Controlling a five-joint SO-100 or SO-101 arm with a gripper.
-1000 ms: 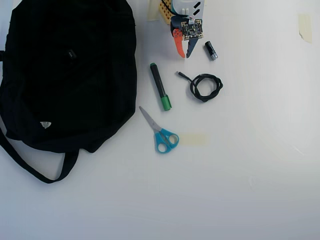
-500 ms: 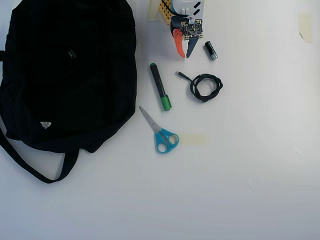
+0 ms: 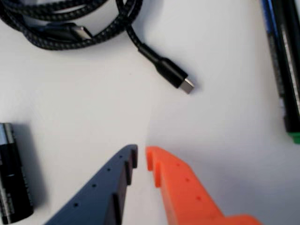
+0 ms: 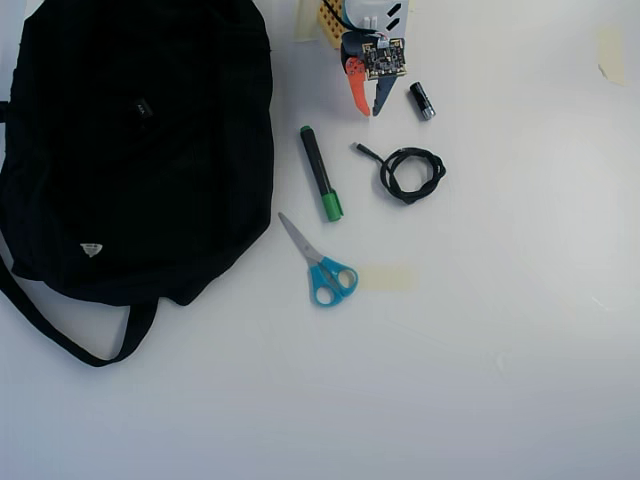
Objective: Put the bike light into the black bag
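Note:
The black bag (image 4: 140, 150) lies flat over the left of the overhead view, its strap (image 4: 60, 335) looping out below it. No bike light shows in either view. My gripper (image 4: 369, 112) sits at the top middle, to the right of the bag. In the wrist view the gripper (image 3: 141, 157) is shut, its blue and orange fingertips almost touching over bare table with nothing between them.
A coiled black cable (image 4: 410, 172) lies just below and right of the gripper, its plug (image 3: 176, 79) pointing toward the fingertips. A short black cylinder (image 4: 422, 101) lies beside the gripper. A green-tipped marker (image 4: 320, 172) and blue scissors (image 4: 322, 268) lie near the bag's right edge.

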